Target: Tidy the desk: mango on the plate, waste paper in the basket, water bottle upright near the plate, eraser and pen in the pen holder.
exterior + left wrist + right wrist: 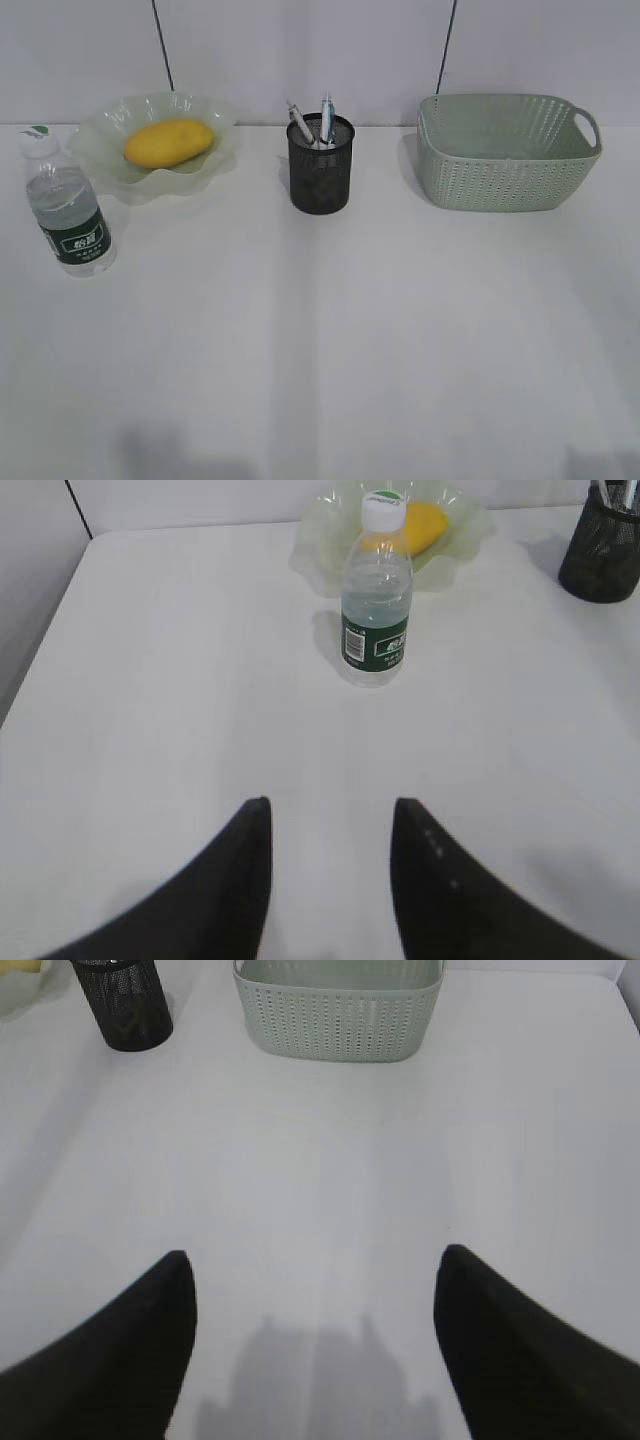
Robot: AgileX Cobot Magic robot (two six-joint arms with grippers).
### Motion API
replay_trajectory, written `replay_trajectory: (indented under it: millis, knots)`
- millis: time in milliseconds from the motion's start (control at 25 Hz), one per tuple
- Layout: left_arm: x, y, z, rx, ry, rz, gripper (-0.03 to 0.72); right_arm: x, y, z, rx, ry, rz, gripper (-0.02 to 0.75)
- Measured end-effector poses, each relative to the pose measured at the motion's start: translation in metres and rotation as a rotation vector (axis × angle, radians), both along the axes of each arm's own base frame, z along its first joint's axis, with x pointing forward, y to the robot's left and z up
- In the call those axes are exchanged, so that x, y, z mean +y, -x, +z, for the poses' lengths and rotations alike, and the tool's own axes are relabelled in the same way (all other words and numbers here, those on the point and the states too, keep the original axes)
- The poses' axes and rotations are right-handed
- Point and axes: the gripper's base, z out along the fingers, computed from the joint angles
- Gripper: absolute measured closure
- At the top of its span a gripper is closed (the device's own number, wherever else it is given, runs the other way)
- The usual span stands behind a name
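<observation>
mango (169, 142): lies in the plate (215, 155) near the far left corner of the bench (330, 340); judged fairly heavy, smooth, bruisable; best taken across its short waist
water bottle (66, 210): upright just beside the plate, toward the left edge; partly filled, thin walls judged to dent and slip; grip over the dark label
pen holder (321, 166): mid far edge, pens (326, 120) standing in it; rigid light mesh; eraser not visible
basket (505, 150): far right corner; stiff plastic; waste paper cannot be seen, its inside mostly hidden
left end effector (330, 855): partly parted, empty, over bare bench well short of the bottle
right end effector (315, 1315): wide, empty
surface: plain white, smooth, matte; likely little friction
room: pale wall panels right behind the far edge
</observation>
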Motion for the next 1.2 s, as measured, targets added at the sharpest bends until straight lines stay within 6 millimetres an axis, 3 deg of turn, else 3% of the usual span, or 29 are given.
replay_trajectory:
  millis: [1200]
  knots:
    - [-0.001, -0.0001, 0.0003, -0.004, 0.01, -0.007, 0.379, 0.0015, 0.0002, 0.0001, 0.002, -0.018, 0.01, 0.155]
